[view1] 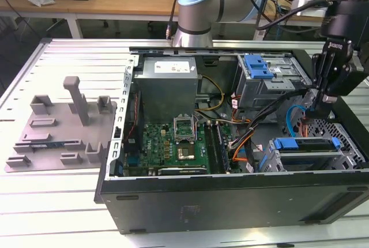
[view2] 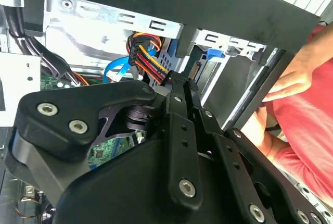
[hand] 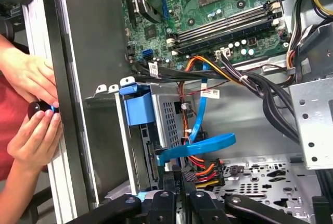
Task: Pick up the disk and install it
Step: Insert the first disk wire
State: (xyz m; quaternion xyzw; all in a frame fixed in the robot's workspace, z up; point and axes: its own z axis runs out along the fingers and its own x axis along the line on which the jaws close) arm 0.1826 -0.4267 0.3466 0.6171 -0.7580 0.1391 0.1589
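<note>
One disk [view1: 305,144] sits in its cage [view1: 351,154], one end effector [view1: 315,111] pinched shut on one wired plug [hand: 195,176].

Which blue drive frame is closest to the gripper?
The blue frame in the cage nearest the camera, just below the gripper; the other frame sits farther back.

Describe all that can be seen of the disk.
The disk is a flat silver-grey metal drive in a blue plastic frame. It stands on edge inside the metal drive cage at the case's corner, on the exterior view's right. In the first wrist view its blue tab sticks out of the cage, and a blue flat cable ends at its connector edge. The hand hangs close to that edge.
</note>
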